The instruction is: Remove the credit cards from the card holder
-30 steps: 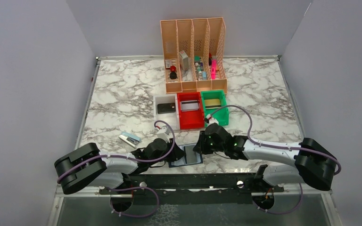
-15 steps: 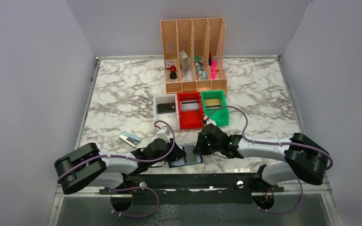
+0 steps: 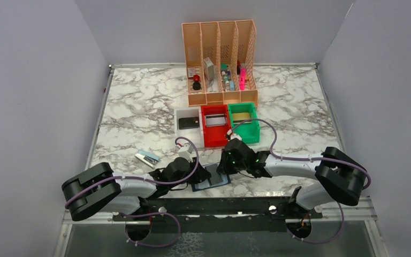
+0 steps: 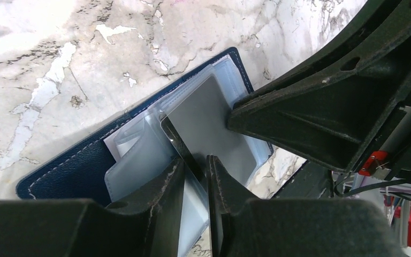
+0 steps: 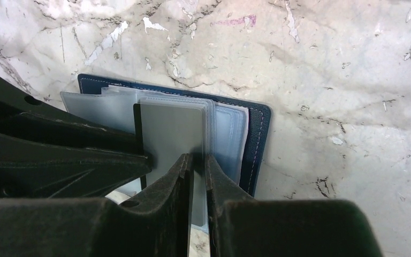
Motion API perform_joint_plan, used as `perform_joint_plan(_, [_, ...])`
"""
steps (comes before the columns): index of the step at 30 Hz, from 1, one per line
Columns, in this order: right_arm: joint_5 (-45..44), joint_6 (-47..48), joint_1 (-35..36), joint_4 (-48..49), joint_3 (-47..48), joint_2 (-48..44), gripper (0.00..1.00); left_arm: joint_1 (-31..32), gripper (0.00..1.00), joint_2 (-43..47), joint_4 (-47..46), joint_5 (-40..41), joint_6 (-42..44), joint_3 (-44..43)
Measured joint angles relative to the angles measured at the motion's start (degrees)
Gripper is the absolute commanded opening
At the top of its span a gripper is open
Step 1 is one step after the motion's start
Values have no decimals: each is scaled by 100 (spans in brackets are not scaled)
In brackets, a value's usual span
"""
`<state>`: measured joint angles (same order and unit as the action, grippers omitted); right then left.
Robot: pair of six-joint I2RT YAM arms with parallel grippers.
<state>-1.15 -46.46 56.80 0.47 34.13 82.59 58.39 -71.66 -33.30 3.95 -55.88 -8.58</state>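
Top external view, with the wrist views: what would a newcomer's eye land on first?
Both arms crowd over the open navy card holder at the near table edge. The left gripper and right gripper each have their fingers pinched on its see-through pockets, where a grey card shows. Farther back stands a tall orange file rack, bright against the marble table.
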Motion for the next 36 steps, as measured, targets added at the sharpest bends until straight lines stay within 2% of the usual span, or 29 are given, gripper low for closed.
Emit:
perform_joint_plan(5, [2,-2,-13,-2,2,4,16,-4,6,-4,37,9,-26,2])
perform_joint_plan(9, [0,-2,-15,-7,2,2,16,-20,0,-4,48,46,-57,2])
perform_joint_plan(22, [-151,-153,-11,-57,2,-22,16,-20,0,293,83,90,-70,131])
perform_joint_plan(36, [-284,-354,20,-57,-2,-22,10,-26,0,940,765,162,46,190])
